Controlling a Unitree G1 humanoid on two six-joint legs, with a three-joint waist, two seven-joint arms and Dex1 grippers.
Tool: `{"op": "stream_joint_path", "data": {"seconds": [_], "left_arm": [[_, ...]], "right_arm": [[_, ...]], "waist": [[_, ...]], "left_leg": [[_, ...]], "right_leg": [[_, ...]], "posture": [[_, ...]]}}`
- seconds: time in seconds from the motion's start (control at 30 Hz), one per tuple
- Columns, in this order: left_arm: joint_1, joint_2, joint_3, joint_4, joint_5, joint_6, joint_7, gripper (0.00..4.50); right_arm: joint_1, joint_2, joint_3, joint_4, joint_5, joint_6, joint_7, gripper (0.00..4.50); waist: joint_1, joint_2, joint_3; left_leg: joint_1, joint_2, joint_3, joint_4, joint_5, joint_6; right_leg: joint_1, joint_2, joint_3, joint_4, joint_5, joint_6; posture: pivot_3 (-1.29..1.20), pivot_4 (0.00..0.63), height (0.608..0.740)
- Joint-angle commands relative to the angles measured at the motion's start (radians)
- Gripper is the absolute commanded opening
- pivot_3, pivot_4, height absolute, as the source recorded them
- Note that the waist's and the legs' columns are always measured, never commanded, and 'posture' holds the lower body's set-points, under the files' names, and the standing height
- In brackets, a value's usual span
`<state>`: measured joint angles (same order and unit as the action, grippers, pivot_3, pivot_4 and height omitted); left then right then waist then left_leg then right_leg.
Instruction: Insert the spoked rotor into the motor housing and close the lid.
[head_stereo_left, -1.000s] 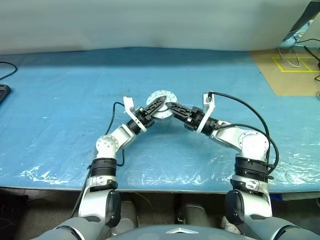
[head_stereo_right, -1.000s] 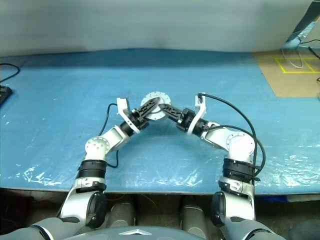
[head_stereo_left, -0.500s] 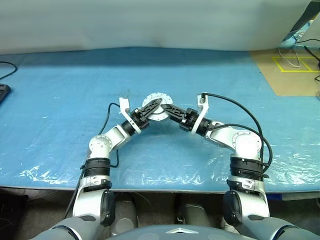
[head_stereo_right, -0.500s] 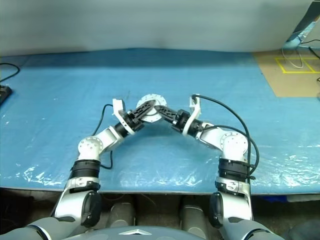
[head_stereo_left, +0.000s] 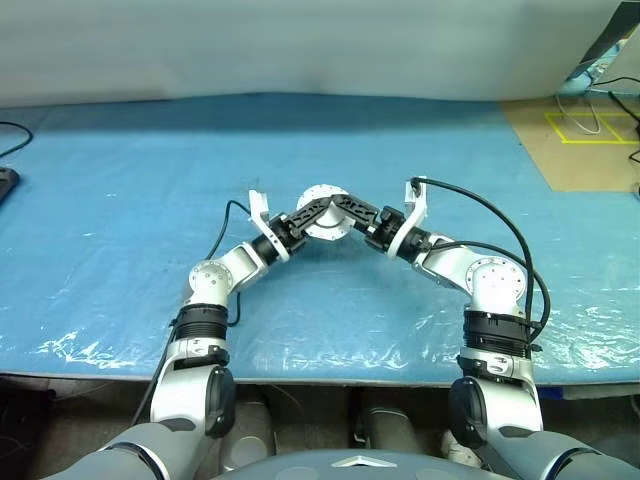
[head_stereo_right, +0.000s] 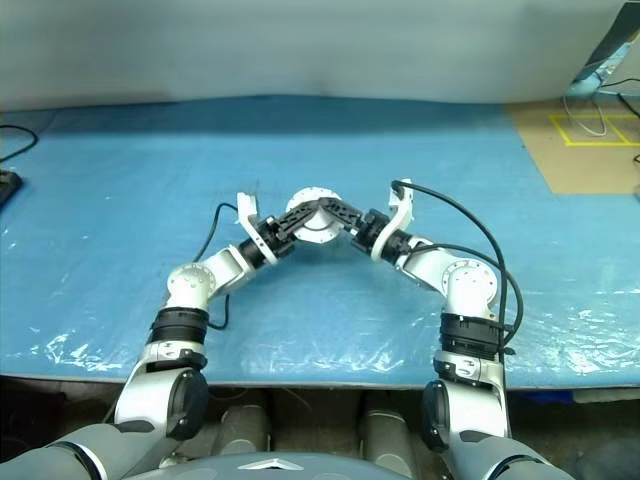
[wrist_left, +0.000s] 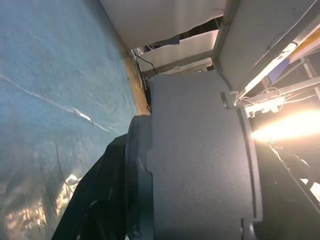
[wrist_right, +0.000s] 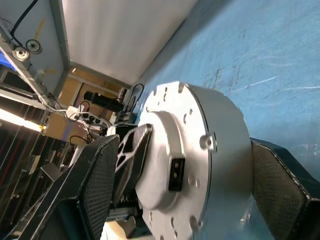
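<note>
Judging by the closed motor (head_stereo_left: 322, 212), your left gripper (head_stereo_left: 318, 208) grips it; right gripper (wrist_right: 180, 190) stands spread around it, assembly apparently finished.

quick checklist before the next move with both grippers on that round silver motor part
1. Motor housing between the right gripper's fingers: ok; one black pad stands on each side of it.
2. Right pads pressed against it: cannot tell.
3. Left gripper at the housing: ok; the head views show its fingers meeting the part from the other side.
4. Housing over the blue table cover: ok.
5. Spoked rotor seated inside: cannot tell; only the closed silver face with small holes shows.
6. Lid closed: cannot tell.
</note>
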<state>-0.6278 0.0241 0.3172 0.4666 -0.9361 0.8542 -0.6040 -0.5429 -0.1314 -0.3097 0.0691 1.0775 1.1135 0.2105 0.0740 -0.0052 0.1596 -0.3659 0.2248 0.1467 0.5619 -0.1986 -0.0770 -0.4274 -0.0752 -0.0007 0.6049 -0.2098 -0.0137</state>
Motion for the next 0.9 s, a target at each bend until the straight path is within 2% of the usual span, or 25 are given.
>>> {"op": "stream_joint_path", "data": {"seconds": [0.03,0.3,0.47,0.83,0.87,0.9], "left_arm": [[-0.03,0.039,0.051,-0.001,0.032,-0.103,0.014,2.69],[0.015,0.148,0.096,-0.061,0.117,-0.277,0.045,2.69],[0.023,0.227,0.141,0.034,0.175,-0.356,0.068,2.69],[0.024,0.234,0.153,0.177,0.228,-0.405,0.087,2.69],[0.027,0.235,0.159,0.185,0.228,-0.409,0.091,3.22],[0.031,0.238,0.163,0.186,0.223,-0.404,0.088,3.45]], "right_arm": [[-0.026,0.003,0.004,-0.038,0.027,-0.003,0.023,4.04],[-0.013,-0.047,0.016,-0.051,-0.048,-0.061,0.047,4.04],[-0.021,-0.082,0.073,-0.045,-0.129,-0.103,0.092,4.04],[-0.033,-0.059,0.127,-0.013,-0.201,-0.122,0.127,4.04],[-0.03,-0.057,0.126,-0.011,-0.205,-0.121,0.128,4.08],[-0.027,-0.055,0.127,-0.011,-0.21,-0.121,0.128,4.08]], "waist": [[0.0,0.0,0.0],[-0.001,0.0,0.001],[0.004,-0.001,0.001],[0.005,-0.001,0.001],[0.005,-0.001,0.001],[0.005,-0.001,0.001]], "left_leg": [[0.0,0.0,0.0,0.0,0.0,0.0],[0.0,0.0,0.0,0.0,0.0,0.0],[0.0,0.0,-0.001,0.001,0.0,0.0],[0.0,0.0,-0.001,0.001,0.0,0.0],[0.001,0.0,-0.001,0.001,0.0,0.0],[0.001,0.0,-0.001,0.001,0.0,0.0]], "right_leg": [[0.0,0.0,0.0,0.0,0.0,0.0],[0.0,0.0,-0.001,0.0,0.0,0.0],[0.0,0.0,-0.003,0.0,0.0,0.0],[0.0,0.0,-0.003,0.001,0.0,0.0],[0.0,-0.001,-0.003,0.001,0.0,0.0],[0.0,-0.001,-0.002,0.001,0.0,0.0]], "posture": [[0.0,0.15,0.74],[0.0,0.15,0.74],[0.0,0.15,0.74],[0.0,0.15,0.74],[0.0,0.15,0.74],[0.0,0.15,0.74]]}}
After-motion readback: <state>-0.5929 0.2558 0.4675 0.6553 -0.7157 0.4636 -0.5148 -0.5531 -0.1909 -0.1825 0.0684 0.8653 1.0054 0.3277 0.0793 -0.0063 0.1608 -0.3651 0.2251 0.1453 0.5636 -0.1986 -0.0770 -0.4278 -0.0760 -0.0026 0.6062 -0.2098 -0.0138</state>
